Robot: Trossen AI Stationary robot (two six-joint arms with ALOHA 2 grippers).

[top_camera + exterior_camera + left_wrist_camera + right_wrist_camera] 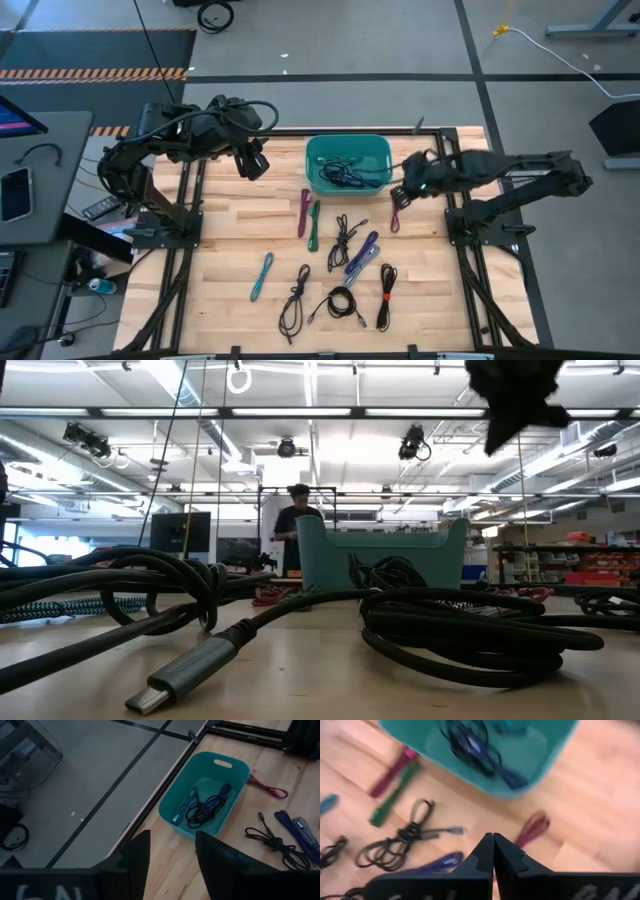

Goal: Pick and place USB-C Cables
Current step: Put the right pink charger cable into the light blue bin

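A teal bin (348,165) stands at the table's far middle with a black and a blue USB-C cable (202,807) lying in it. More USB-C cables lie loose on the wood: magenta and green (308,215), black (343,235), purple-blue (362,255), light blue (262,275), and a dark magenta one (534,827) just right of the bin. My right gripper (493,837) is shut with nothing between its fingers, raised over the bin's right edge (400,190). My left gripper (172,852) hangs open, high at the bin's left (255,165).
More black cable bundles (340,303) lie toward the near edge; one plug (180,672) lies close to the low camera. A black frame rail (440,128) borders the table. A person (297,510) stands in the room behind the bin.
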